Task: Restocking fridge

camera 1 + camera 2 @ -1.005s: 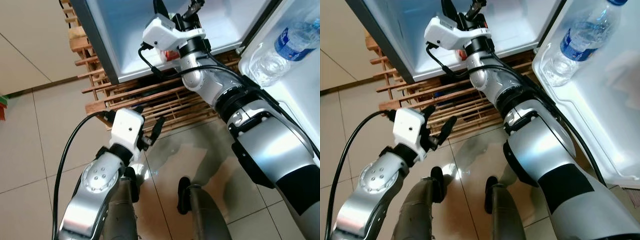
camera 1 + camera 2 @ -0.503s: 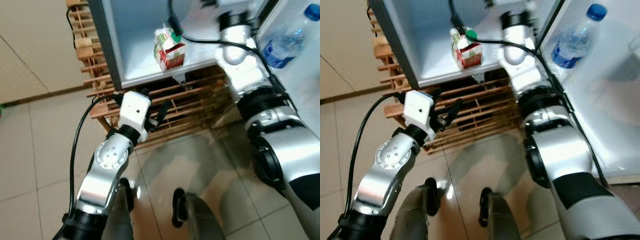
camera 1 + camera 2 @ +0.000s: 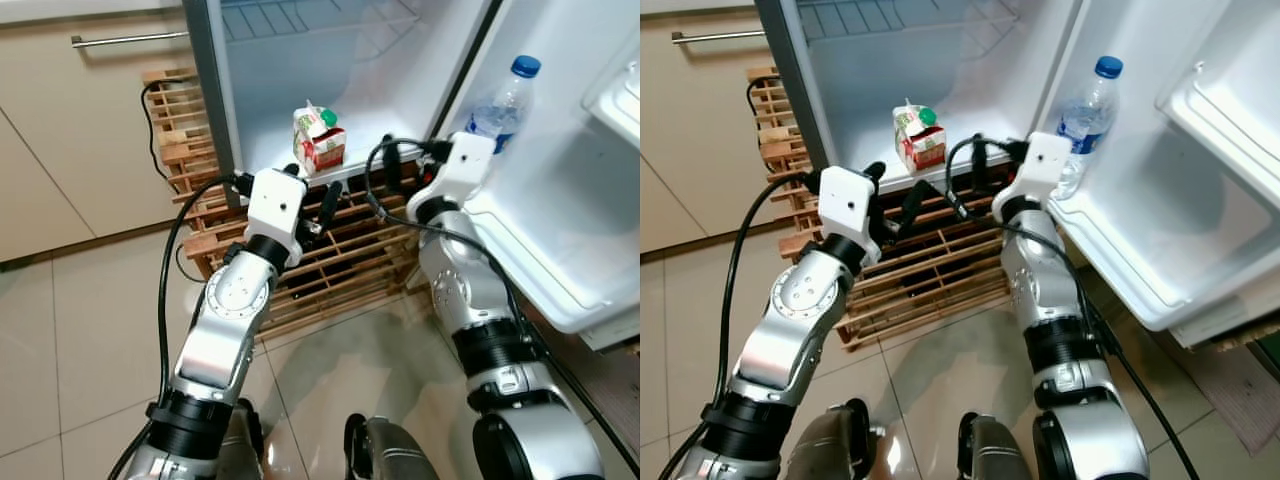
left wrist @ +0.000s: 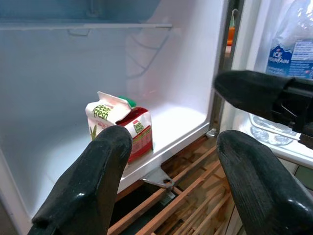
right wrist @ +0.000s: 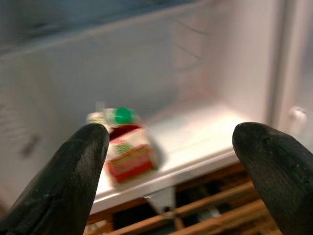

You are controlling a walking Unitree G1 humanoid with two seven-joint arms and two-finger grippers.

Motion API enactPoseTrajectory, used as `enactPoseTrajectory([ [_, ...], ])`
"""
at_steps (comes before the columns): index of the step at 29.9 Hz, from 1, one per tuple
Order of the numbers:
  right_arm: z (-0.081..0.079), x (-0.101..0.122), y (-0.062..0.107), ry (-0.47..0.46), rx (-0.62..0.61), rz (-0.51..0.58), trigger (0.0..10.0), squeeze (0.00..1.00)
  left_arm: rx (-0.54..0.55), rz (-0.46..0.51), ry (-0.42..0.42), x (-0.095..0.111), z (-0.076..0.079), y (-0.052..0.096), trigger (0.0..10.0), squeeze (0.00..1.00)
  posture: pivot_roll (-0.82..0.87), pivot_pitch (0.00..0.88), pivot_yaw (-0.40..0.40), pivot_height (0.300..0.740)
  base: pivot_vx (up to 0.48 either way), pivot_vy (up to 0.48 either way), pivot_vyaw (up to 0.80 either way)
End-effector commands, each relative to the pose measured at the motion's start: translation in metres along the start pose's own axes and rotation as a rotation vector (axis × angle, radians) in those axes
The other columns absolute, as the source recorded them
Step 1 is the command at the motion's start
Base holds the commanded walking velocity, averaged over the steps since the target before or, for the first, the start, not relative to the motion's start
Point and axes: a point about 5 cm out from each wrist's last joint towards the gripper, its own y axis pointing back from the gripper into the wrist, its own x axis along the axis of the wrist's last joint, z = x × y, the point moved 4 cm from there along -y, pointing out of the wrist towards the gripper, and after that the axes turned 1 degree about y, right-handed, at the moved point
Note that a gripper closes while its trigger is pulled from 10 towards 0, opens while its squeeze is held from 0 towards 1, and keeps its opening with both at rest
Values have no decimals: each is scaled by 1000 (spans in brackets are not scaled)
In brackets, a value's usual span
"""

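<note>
Fridge (image 3: 400,70) interior: smooth white plastic, slight sheen. Milk carton (image 3: 318,139): printed paperboard, green plastic cap. Water bottle (image 3: 497,102): clear plastic w/ blue label. Wooden rack (image 3: 340,250): bare slatted wood, matt. Floor tiles (image 3: 60,330): glossy, reflective. Left gripper (image 4: 166,183) fingers (image 4: 93,186): black, semi-gloss rubbery. Arms: silver, satin.

A small red and white carton (image 3: 318,141) with a green cap stands upright on the bottom shelf (image 3: 290,170) of the open fridge, near its front edge. In my view, a clear water bottle (image 3: 498,104) with a blue cap and blue label stands upright in the door bin (image 3: 1110,245).
</note>
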Motion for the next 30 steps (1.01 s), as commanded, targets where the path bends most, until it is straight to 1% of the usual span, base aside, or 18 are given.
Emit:
enactPoseTrajectory([
  [1,-8,-2,4,-2,50,-32,10000,0,8,4,6,-2,5,2,10000,0,55,110,-98,740,0,0,0],
  [2,-8,-2,4,-2,50,-32,10000,0,8,4,6,-2,5,2,10000,0,55,110,-98,740,0,0,0],
  [4,-11,-3,4,-5,71,-49,10000,0,45,-5,41,-5,3,5,10000,0,60,113,-97,740,0,0,0],
  [5,-12,-4,4,2,71,-53,10000,0,62,-8,76,-7,1,7,10000,0,60,113,-96,740,0,0,0],
  [7,-12,-6,5,8,72,-60,10000,0,72,-7,84,-7,0,8,10000,0,62,114,-92,740,321,322,0],
  [14,-9,-16,11,6,69,-105,10000,0,60,-2,54,-5,-1,7,10000,0,69,120,-85,740,317,359,0],
  [18,-8,-19,12,4,67,-115,10000,0,46,1,39,-3,1,7,10000,0,69,121,-83,740,373,301,0],
  [20,-8,-20,13,11,67,-120,10000,0,16,-3,0,-3,6,6,10000,0,70,122,-85,740,439,0,0],
  [22,-8,-23,13,25,71,-128,10000,0,-20,-32,-60,-6,14,4,10000,0,72,122,-87,740,0,0,0],
  [23,-8,-23,14,29,73,-130,10000,0,-26,-44,-77,-8,16,3,10000,0,72,122,-87,740,0,0,0],
  [25,-9,-22,14,41,74,-128,10000,0,-26,-36,-51,-7,16,3,10000,0,67,121,-81,740,0,0,0],
  [27,-9,-22,14,45,76,-126,10000,0,-24,-35,-54,-7,15,3,10000,0,67,121,-81,740,0,0,0],
  [28,-11,-21,13,50,78,-124,10000,0,-20,-22,-43,-5,14,4,10000,0,66,120,-77,740,0,-424,0],
  [30,-12,-20,13,82,83,-121,10000,0,-21,-14,-48,-4,13,4,10000,0,67,121,-72,740,0,-412,0],
])
